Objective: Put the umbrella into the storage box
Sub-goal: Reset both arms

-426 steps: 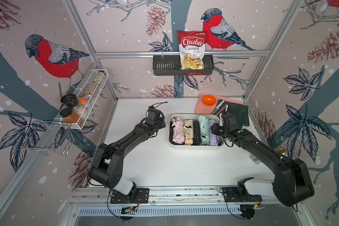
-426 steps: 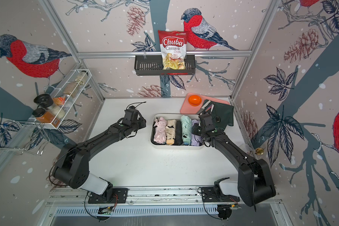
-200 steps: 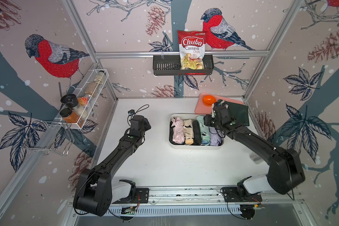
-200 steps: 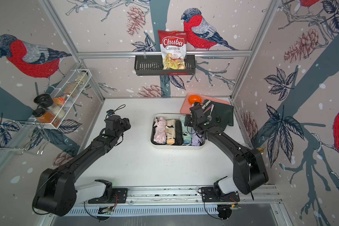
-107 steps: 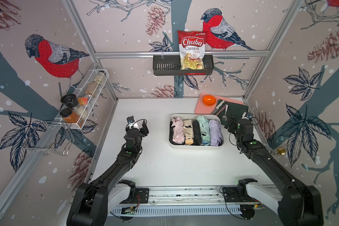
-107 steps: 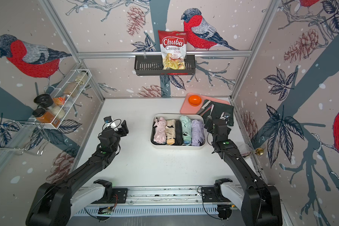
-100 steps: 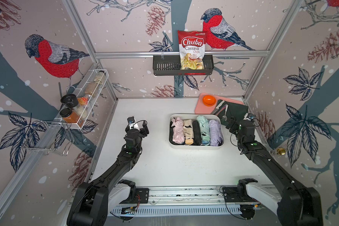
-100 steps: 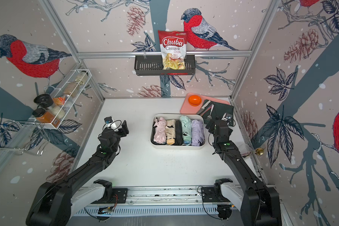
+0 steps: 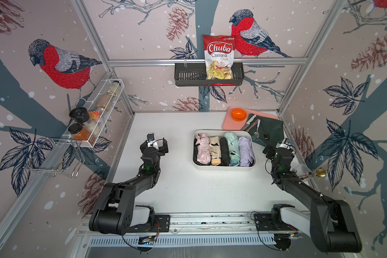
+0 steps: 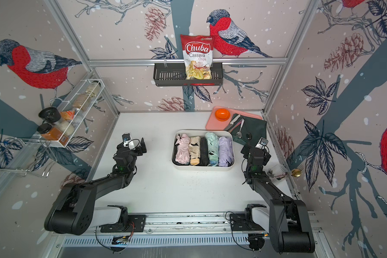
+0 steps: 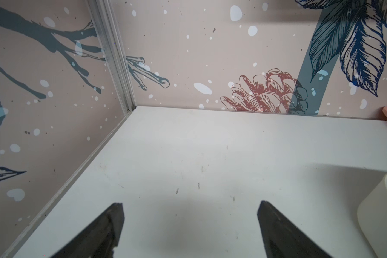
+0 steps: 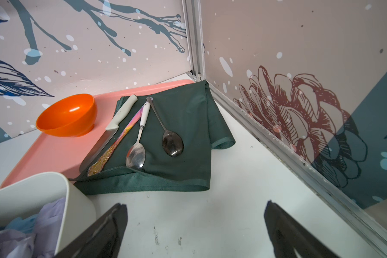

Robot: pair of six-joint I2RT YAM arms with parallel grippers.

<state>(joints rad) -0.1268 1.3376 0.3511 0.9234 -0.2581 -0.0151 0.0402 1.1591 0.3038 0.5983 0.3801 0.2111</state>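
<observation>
The cream-white storage box (image 9: 223, 168) (image 10: 202, 168) stands right of the table's middle in both top views. Several folded umbrellas lie side by side in it: pink (image 9: 202, 150), beige, black, mint and lavender (image 9: 245, 150). My left gripper (image 9: 154, 145) (image 11: 190, 203) hovers open over bare table to the left of the box, holding nothing. On the box's right side my right gripper (image 9: 278, 148) (image 12: 195, 203) is open and holds nothing. The right wrist view shows the box's corner (image 12: 31, 192) with the lavender umbrella (image 12: 47, 223) inside.
A pink tray (image 9: 230, 125) with an orange bowl (image 9: 238, 114) sits at the back right, beside a green cloth (image 9: 270, 131) carrying cutlery. A black wall basket (image 9: 188, 77) holds a chips bag. A wire spice rack (image 9: 94, 116) hangs on the left wall.
Both arms have pulled back from the box, left arm leftward, right arm rightward. Both grippers have opened wide. The lavender umbrella now lies free in the box.
</observation>
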